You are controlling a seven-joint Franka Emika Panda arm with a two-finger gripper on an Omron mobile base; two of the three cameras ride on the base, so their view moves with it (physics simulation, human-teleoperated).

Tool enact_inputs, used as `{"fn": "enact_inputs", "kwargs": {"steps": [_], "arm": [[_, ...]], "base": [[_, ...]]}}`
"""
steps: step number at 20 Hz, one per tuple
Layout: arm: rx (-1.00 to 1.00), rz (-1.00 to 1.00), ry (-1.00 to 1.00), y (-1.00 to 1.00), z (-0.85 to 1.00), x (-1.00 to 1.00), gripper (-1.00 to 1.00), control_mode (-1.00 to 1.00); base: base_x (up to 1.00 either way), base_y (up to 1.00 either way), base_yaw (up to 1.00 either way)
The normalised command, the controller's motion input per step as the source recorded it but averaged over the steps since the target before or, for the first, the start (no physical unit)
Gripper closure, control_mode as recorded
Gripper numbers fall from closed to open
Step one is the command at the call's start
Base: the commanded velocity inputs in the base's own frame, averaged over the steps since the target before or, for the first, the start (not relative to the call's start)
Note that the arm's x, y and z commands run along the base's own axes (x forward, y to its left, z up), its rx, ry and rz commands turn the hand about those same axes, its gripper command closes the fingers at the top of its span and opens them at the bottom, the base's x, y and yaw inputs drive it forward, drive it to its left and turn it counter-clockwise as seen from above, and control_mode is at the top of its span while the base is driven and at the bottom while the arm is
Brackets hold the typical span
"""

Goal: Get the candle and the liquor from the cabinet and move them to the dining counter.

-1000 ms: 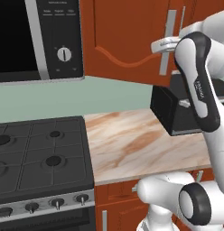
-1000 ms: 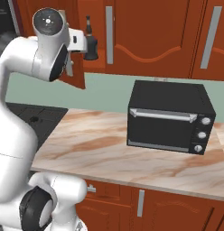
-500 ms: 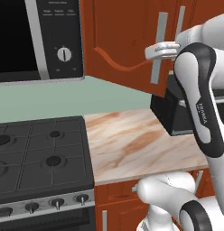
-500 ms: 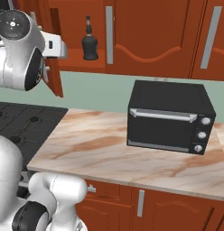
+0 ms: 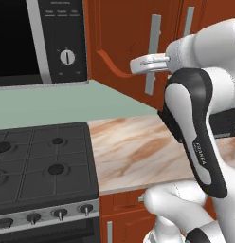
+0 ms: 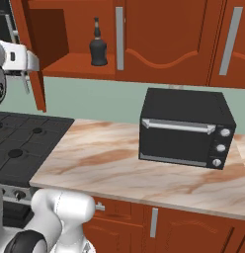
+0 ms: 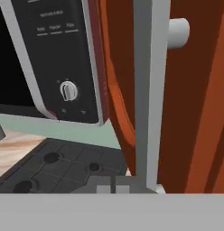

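Observation:
The liquor (image 6: 98,48), a black bottle with a thin neck, stands on the shelf of the open cabinet (image 6: 164,39). The left door (image 5: 124,42) is swung far out toward me. My gripper (image 5: 138,65) is at that door's long silver handle (image 5: 152,52), fingers shut together. In the hand view the handle (image 7: 147,90) runs upright just right of my gripper (image 7: 113,188). From the right the gripper (image 6: 26,74) sits at the open door's edge (image 6: 34,64). The candle is hidden. The dining counter is out of view.
A black toaster oven (image 6: 186,128) sits on the short marble-look worktop (image 6: 109,168). A gas stove (image 5: 39,166) lies to its left under a microwave (image 5: 39,42). A second cabinet door (image 6: 228,44) to the right is closed.
The arm has swung left and the cabinet door has come further open with it. The shelf with the bottle now shows fully. The fingers closed the last bit.

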Motion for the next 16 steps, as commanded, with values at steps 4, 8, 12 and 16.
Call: {"fn": "enact_inputs", "kwargs": {"steps": [4,8,12,16], "arm": [[0.0,0.0,0.0,0.64,0.0,-0.41,1.0,-1.0],[0.0,0.0,-0.04,0.57,-0.07,-0.35,-1.0,-1.0],[0.02,0.0,0.0,0.22,-0.13,-0.22,-1.0,-1.0],[0.06,0.0,-0.01,-0.13,-0.08,-0.41,-1.0,-1.0]], "base": [[0.0,0.0,0.0],[0.0,0.0,0.0],[0.0,0.0,0.0],[0.0,0.0,0.0]]}}
